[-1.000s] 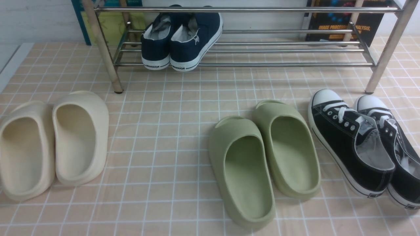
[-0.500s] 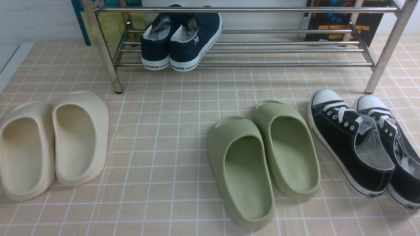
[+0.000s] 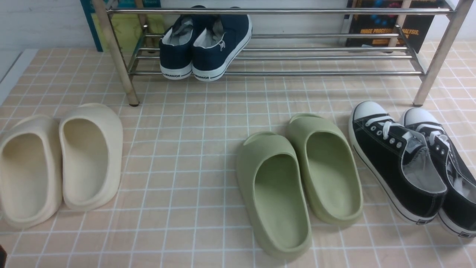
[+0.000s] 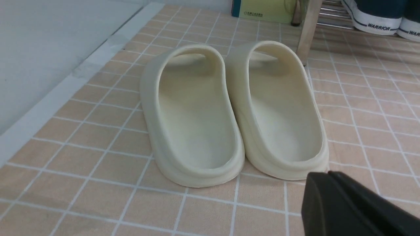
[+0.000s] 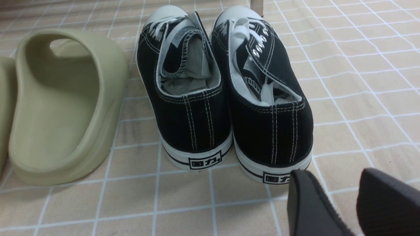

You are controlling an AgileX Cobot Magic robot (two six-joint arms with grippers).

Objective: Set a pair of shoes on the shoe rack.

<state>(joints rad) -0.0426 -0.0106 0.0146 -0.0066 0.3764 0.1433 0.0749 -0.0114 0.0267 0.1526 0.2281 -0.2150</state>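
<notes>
Peach-coloured cloth with a white grid [image 3: 208, 156] covers the whole work surface, with a pale wall behind it. At the far edge stands the shoe rack [image 3: 319, 57], a low chrome frame of thin horizontal bars between slanted legs, and the pair of shoes [image 3: 204, 44] — navy canvas with white soles — sits on its lower bars toward the left end, heels facing the camera, the two touching side by side. The right one of the pair leans a little, its toe turned outward. In front of the rack three other pairs lie on the cloth: cream slides [image 3: 59, 163] at the left, green slides [image 3: 297, 178] near the middle, and black lace-up sneakers [image 3: 409, 163] with white toe caps at the right. A book with a dark cover [image 3: 386, 26] leans behind the rack's right part, a teal and yellow one [image 3: 126, 26] behind its left part. The left gripper [image 4: 328, 196] hangs just beside the heels of the cream slides with its fingers pressed together, grasping nothing. The right gripper [image 5: 341, 200] hovers close behind the heels of the black sneakers — its two dark fingers stand apart with cloth showing between them, and nothing is in them.
</notes>
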